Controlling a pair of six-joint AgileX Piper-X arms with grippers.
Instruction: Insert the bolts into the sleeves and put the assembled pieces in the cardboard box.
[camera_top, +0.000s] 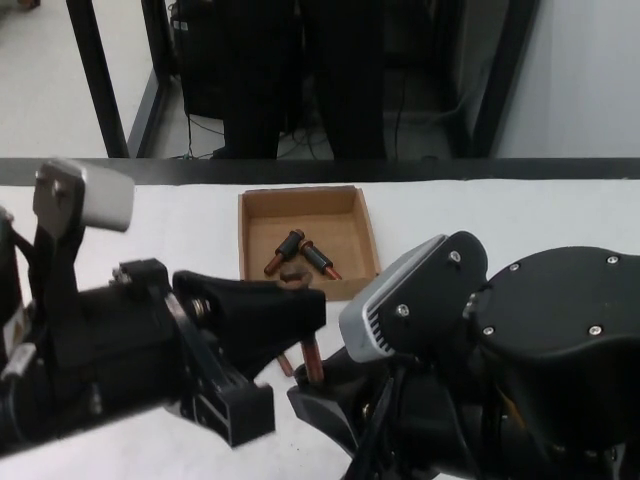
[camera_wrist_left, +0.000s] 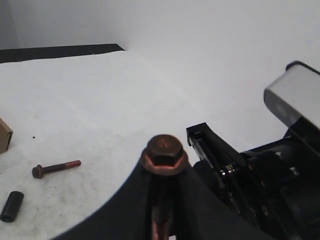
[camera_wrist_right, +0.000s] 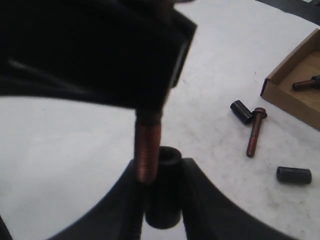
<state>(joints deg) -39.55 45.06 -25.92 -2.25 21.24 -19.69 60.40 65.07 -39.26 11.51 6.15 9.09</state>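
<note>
My left gripper (camera_wrist_left: 164, 176) is shut on a copper bolt (camera_wrist_left: 164, 155), head up and shaft hanging down (camera_wrist_right: 147, 150). Under it, my right gripper (camera_wrist_right: 165, 186) is shut on a black sleeve (camera_wrist_right: 169, 159) held upright. The bolt's tip sits at the rim of the sleeve's mouth; I cannot tell whether it is inside. In the high view both grippers meet just in front of the cardboard box (camera_top: 255, 235), with the bolt's shaft (camera_top: 312, 358) between them. Two assembled pieces (camera_top: 300, 252) lie in the box.
On the white bench by the box lie two loose bolts (camera_wrist_right: 256, 132) and two loose sleeves (camera_wrist_right: 242, 111) (camera_wrist_right: 294, 175). The left wrist view also has a bolt (camera_wrist_left: 56, 167) and a sleeve (camera_wrist_left: 11, 206) on the bench. A black rail (camera_top: 320, 170) bounds the far edge.
</note>
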